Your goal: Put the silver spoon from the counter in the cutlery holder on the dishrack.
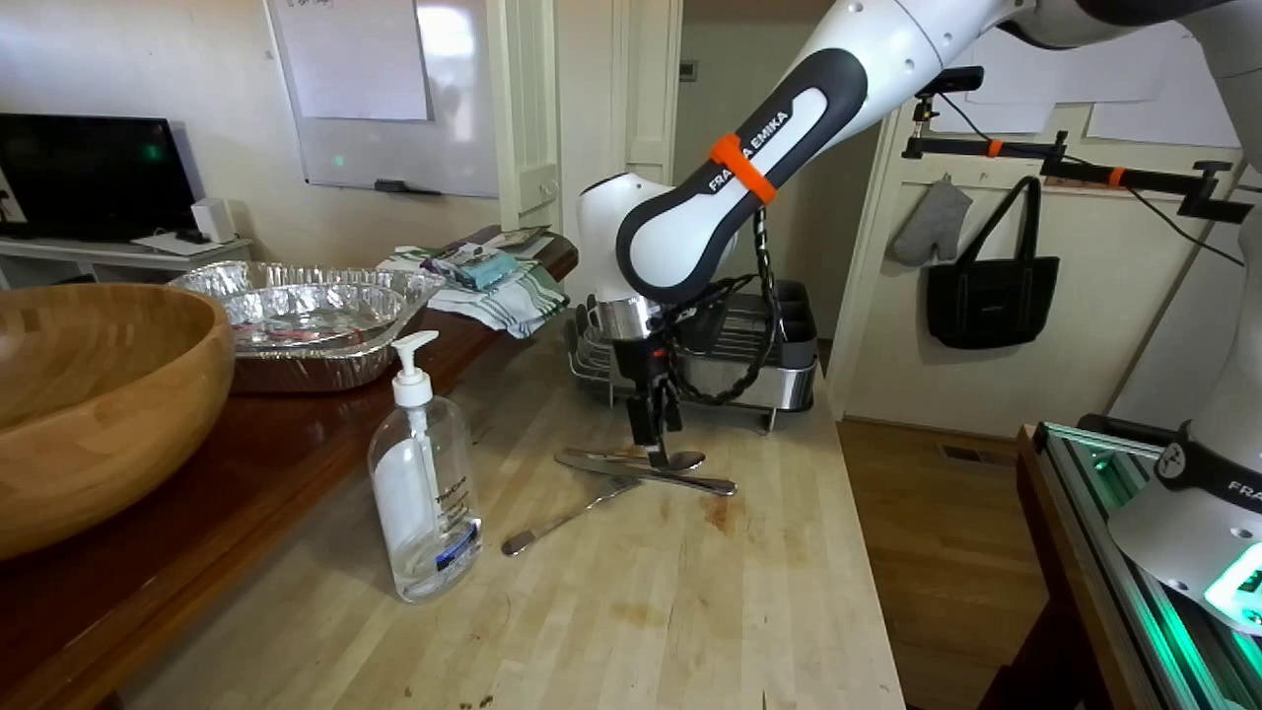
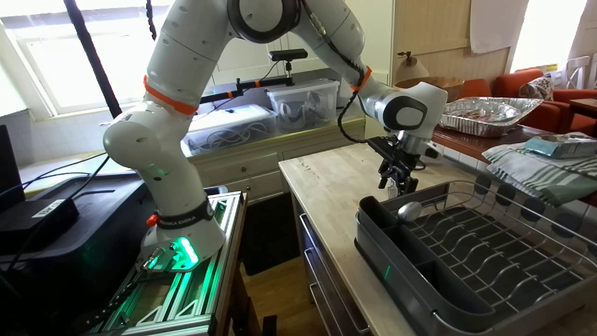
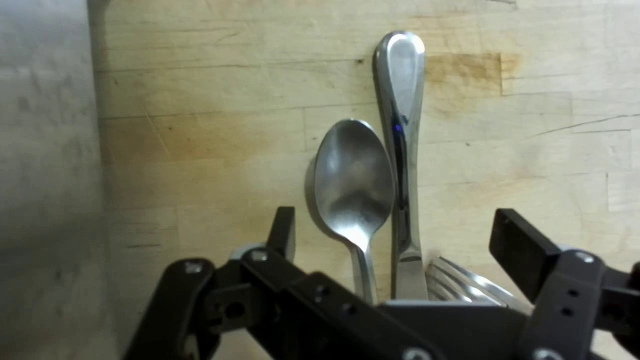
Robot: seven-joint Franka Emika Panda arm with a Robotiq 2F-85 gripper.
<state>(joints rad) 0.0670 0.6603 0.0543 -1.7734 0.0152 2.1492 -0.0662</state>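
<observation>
Under the wrist camera, the silver spoon [image 3: 354, 172] lies on the counter [image 3: 200, 175], its neck running back between the spread fingers [image 3: 285, 232]. The gripper [image 3: 392, 235] holds its jaws wide and pinches nothing; that straddle looks chosen so closing would squeeze the handle from its sides. A table knife [image 3: 404, 150] just beside the bowl and the tines of a fork [image 3: 467, 285] share the gap, so the knife could well be caught too.

In an exterior view, the Panda arm [image 1: 799, 128] slopes down from the upper right, wrist bent so the gripper points straight down over the spoon; whether it meets the counter is hard to tell. The clear soap bottle [image 1: 426, 513] stands apart, seemingly out of the way.

In an exterior view, the arm rises from its base [image 2: 184, 235], folds at the elbow and reaches down beyond the wire dishrack [image 2: 485, 233]. Along the rack's end, the cutlery holder [image 2: 402, 256] faces upward, presumably for dropping handles in; another metal spoon [image 2: 410, 211] shows bowl-up at its inner edge.
</observation>
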